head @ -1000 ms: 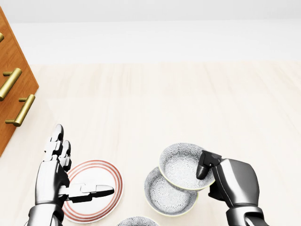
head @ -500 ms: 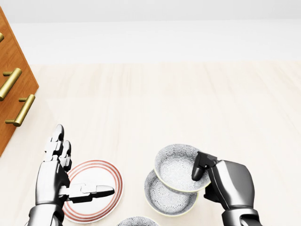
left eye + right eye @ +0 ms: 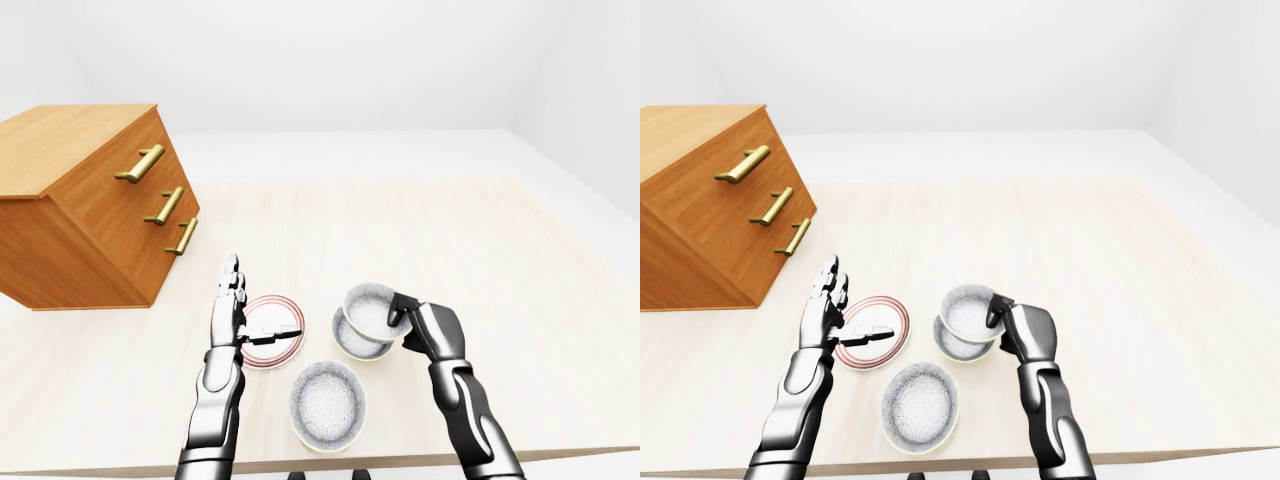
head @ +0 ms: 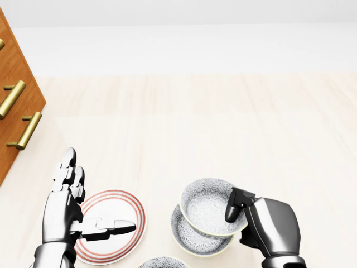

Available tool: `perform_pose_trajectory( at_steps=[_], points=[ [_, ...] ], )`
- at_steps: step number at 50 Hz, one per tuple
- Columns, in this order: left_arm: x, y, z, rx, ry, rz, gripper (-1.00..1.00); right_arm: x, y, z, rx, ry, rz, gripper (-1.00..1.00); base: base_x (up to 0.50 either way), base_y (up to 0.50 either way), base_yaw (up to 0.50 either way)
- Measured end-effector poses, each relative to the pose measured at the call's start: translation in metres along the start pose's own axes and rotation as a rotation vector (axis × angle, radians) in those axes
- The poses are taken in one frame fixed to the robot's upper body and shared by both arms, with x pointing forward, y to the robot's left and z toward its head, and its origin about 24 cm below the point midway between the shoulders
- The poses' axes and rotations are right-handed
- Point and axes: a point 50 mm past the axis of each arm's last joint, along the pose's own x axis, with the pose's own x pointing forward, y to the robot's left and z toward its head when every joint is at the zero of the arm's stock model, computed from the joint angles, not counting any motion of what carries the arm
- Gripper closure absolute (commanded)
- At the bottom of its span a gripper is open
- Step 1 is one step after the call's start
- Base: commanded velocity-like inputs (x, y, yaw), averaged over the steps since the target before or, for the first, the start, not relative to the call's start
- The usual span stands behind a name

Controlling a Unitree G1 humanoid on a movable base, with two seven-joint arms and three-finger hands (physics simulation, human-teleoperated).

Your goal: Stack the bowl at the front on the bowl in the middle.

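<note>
Here our right hand [image 4: 270, 226] is clamped on the right rim of the patterned bowl [image 4: 205, 204], thumb inside. It holds the bowl over the middle bowl [image 4: 192, 240], slightly off-centre, near the tabletop's [image 4: 195, 123] middle in the left-eye view. We judge the bowl stiff, glazed, slippery and chip-prone, and light enough for this one-sided rim pinch, though apt to tip, so it wants a level, gentle lowering. Our left hand [image 4: 67, 209] hovers spread open over the red-ringed plate [image 4: 131, 209].
</note>
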Motion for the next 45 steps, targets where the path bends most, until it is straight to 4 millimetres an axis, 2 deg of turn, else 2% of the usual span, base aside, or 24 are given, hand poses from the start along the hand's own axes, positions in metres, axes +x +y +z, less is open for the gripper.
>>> perform_pose_trajectory(
  at_steps=[26, 45],
  points=[
    [0.0, 0.0, 0.0, -0.001, 0.0, -0.001, -1.0, 0.005, 0.007, -0.001, -0.109, -0.027, -0.035, 1.0, 0.0, 0.0, 0.0],
    [0.0, 0.0, 0.0, -0.001, -0.001, -0.003, -1.0, 0.005, 0.01, 0.004, -0.119, -0.046, -0.034, 1.0, 0.0, 0.0, 0.0]
  ],
)
